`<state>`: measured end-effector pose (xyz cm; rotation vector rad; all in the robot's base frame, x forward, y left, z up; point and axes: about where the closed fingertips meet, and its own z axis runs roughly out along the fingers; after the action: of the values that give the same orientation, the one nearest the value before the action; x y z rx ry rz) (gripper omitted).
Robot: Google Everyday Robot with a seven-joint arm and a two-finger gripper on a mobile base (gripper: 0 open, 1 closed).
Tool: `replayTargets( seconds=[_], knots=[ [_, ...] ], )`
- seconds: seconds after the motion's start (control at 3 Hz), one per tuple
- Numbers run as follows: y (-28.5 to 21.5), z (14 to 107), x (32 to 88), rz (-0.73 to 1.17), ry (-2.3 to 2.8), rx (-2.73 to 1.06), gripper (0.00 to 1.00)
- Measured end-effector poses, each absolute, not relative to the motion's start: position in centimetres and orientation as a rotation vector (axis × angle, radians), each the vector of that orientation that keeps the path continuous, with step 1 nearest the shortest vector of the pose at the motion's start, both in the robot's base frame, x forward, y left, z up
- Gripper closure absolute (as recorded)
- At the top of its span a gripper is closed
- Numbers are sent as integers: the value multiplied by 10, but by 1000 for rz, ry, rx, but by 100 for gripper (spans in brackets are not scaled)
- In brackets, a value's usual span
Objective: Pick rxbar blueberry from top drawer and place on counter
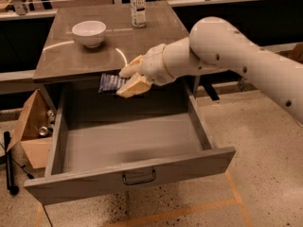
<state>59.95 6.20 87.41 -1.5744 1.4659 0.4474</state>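
Observation:
The rxbar blueberry (pixel 110 83) is a small dark navy wrapped bar, held flat in the air at the counter's front edge. My gripper (pixel 129 79) is shut on its right end, with tan fingers (pixel 134 86) above and below it. The white arm reaches in from the right. The top drawer (pixel 128 174) is pulled wide open below, its grey inside bare, with a dark bail handle (pixel 139 178) at the front centre. The counter (pixel 66 56) is a glossy grey-brown table top just behind and level with the bar.
A white bowl (pixel 89 33) stands at the counter's back left. A clear bottle (pixel 137 4) stands at its back middle. A cardboard box (pixel 29 131) with cans sits on the floor left of the drawer. A dark pole (pixel 9 162) lies at far left.

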Motion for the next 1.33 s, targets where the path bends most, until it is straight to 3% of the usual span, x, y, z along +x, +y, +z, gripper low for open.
replayTargets(
  seconds=[1.33],
  knots=[
    [91,897,749,273,1421,-1559,100]
  ],
)
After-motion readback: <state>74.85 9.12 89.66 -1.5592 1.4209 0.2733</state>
